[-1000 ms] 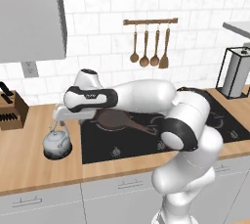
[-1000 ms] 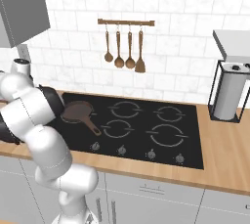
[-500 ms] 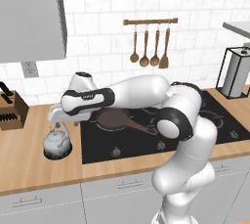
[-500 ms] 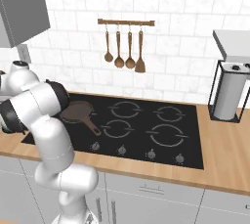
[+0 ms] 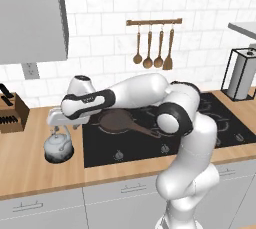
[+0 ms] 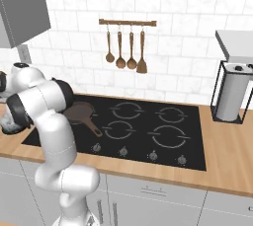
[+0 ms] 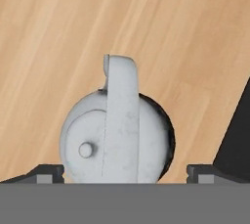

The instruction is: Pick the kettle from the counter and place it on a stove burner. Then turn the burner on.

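Kettle (image 5: pixel 58 146) sits upright on the light wood worktop (image 5: pixel 30 158), just left of the black cooktop (image 5: pixel 150 133) and well clear of any burner. From largest to smallest: the worktop runs the whole width under the white tiled wall, and the cooktop is set into its middle. The white arm reaches from the lower right across the cooktop's left end to hang over the kettle. At the far right a paper towel holder (image 6: pixel 231 96) stands on the worktop, and at the far left a wooden knife block (image 5: pixel 11 115). A dark frying pan (image 6: pixel 79 114) rests on the rear left burner, its handle pointing toward the front. Wooden utensils (image 5: pixel 153 53) hang from a rail on the wall. The tool (image 7: pixel 125 171) hovers directly above the kettle, its tips spread wide to either side of the kettle's body and touching nothing; the arched handle (image 7: pixel 121 115) runs between them, with the lid knob (image 7: pixel 86 149) just beside it.
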Robot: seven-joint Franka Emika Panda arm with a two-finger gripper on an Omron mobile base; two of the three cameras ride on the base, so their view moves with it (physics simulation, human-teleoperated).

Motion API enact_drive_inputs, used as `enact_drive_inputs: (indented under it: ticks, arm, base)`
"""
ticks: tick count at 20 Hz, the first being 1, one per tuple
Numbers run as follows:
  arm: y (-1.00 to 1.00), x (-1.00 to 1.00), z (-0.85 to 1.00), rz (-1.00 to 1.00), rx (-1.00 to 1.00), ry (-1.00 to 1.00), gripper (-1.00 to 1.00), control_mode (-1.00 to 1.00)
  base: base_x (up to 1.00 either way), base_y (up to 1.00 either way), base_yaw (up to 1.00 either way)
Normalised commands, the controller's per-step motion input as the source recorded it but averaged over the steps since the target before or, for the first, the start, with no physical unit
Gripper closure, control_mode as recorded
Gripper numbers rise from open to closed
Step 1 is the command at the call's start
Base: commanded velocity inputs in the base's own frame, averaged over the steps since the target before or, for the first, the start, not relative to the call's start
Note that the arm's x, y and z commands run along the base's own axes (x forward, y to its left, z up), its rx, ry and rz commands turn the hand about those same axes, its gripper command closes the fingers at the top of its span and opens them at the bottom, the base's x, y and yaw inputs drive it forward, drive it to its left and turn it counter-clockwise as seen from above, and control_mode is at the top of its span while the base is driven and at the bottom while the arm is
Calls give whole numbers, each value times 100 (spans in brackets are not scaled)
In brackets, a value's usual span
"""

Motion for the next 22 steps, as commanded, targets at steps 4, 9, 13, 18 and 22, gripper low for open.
enact_drive_inputs:
  ticks: [4,9,13,18,22]
  arm:
    - [7,8,-20,0,0,0,-100,-100]
    - [3,0,-8,0,0,0,-100,-100]
    - [0,0,0,0,0,0,100,-100]
    - [0,0,0,0,0,0,100,-100]
    - [0,-1,0,0,0,0,100,-100]
  base:
    - [0,0,0]
    - [0,0,0]
    - [0,0,0]
    - [0,0,0]
    - [0,0,0]
